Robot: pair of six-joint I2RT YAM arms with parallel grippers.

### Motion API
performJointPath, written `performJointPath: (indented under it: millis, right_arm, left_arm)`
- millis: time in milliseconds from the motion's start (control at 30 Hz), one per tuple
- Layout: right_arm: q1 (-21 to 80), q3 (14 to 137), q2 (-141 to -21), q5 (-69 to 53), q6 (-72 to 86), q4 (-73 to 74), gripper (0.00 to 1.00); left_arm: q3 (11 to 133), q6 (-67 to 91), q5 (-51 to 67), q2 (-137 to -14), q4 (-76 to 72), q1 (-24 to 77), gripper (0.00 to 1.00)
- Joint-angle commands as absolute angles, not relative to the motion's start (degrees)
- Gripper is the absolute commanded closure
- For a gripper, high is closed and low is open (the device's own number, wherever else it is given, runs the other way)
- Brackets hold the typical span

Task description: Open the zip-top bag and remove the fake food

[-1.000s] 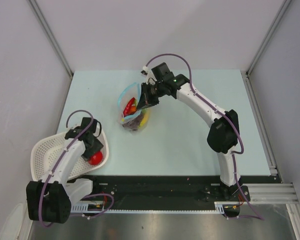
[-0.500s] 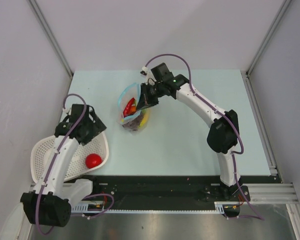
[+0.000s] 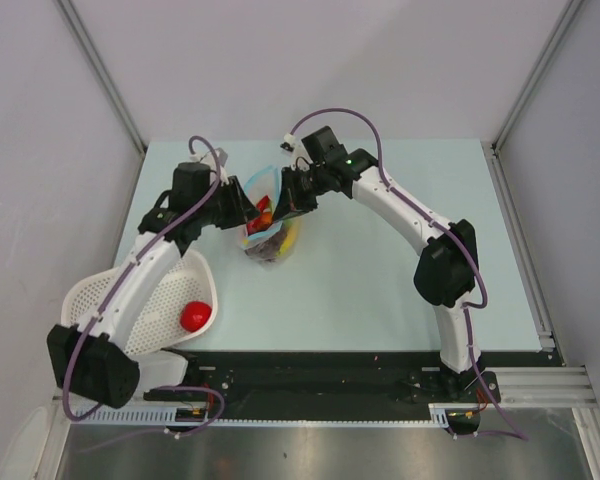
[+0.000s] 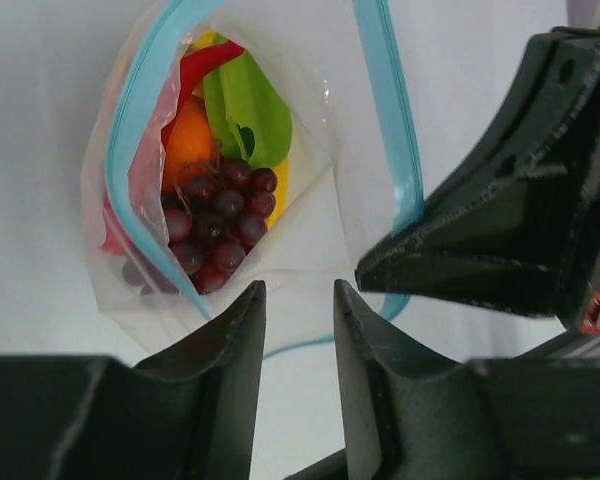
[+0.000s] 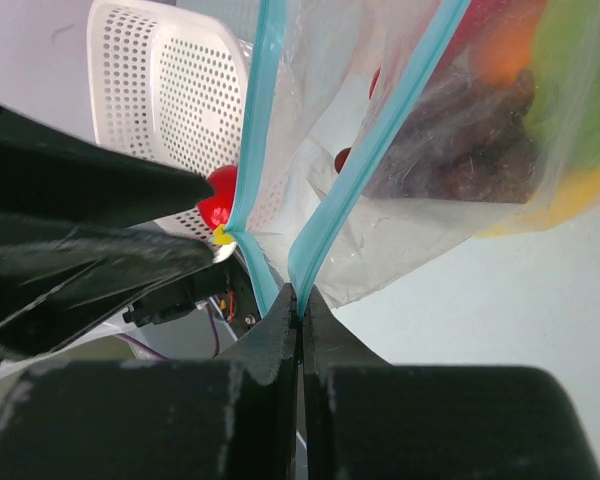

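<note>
On the pale table (image 3: 400, 300), right jaws pinch the zip-top bag (image 3: 272, 240) rim; our parted, empty left jaws may snag it loose.

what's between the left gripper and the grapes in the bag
Only the zip-top bag's clear plastic edge, per the left wrist view; left gripper's jaws open.

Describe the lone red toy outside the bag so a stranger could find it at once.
Start at the pale table and go to the white mesh basket at its near left corner. The red round piece lies at the basket's right edge, the only toy not inside the zip-top bag.
</note>
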State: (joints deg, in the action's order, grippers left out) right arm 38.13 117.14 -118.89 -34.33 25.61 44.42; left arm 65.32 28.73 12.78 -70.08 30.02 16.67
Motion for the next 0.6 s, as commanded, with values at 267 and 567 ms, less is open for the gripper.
performJointPath:
  millis: [267,567]
  right_arm:
    - [38.76,119.97,-114.87,-34.54,25.58,44.74,1.0]
    - [38.94,119.27,-114.52,-34.45,25.75,44.74,1.0]
  left_arm:
    - [78.91,21.8,10.46,-88.76,34.18,17.93,0.64]
    - [81.12,18.11,6.51,-95.45,40.25,19.07,0.6]
